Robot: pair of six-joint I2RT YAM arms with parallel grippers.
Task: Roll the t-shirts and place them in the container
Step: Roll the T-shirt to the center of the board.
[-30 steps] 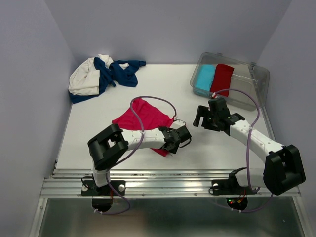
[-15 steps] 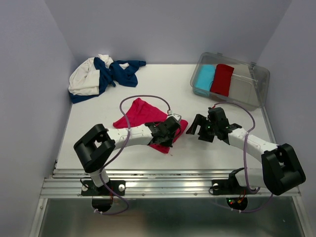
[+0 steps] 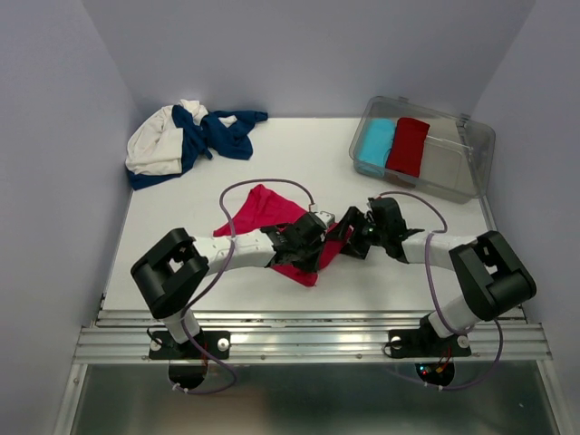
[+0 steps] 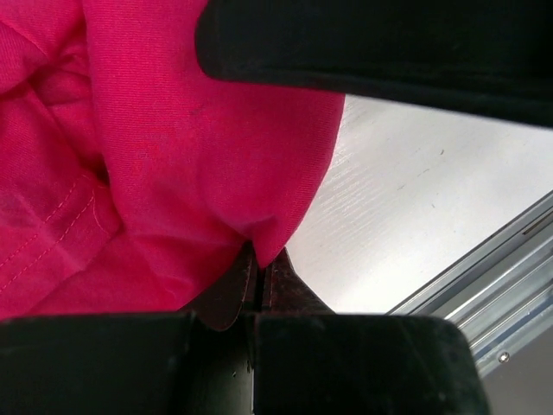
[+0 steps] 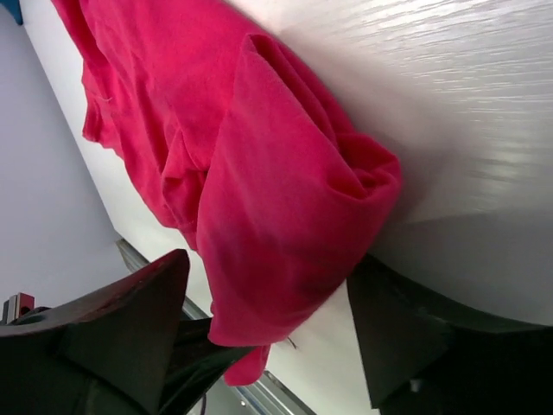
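The bright pink-red t-shirt [image 3: 267,210] lies crumpled in the middle of the table. My left gripper [image 3: 306,243] is shut on a fold of it; the left wrist view shows the cloth [image 4: 173,156] pinched between the closed jaws. My right gripper [image 3: 349,237] is open at the shirt's right edge, its fingers either side of a rolled fold [image 5: 285,225] without closing on it. A navy t-shirt [image 3: 222,134] and a white t-shirt [image 3: 154,145] lie heaped at the back left. A light blue roll [image 3: 374,142] and a dark red roll [image 3: 407,145] sit in the clear bin [image 3: 467,149].
The clear plastic bin stands at the back right. The table's metal front rail [image 3: 308,331] runs along the near edge. Purple-grey walls close in the back and both sides.
My right gripper has moved left and down to the shirt's right edge. My left gripper has closed on the cloth, bunching the shirt's lower right part.
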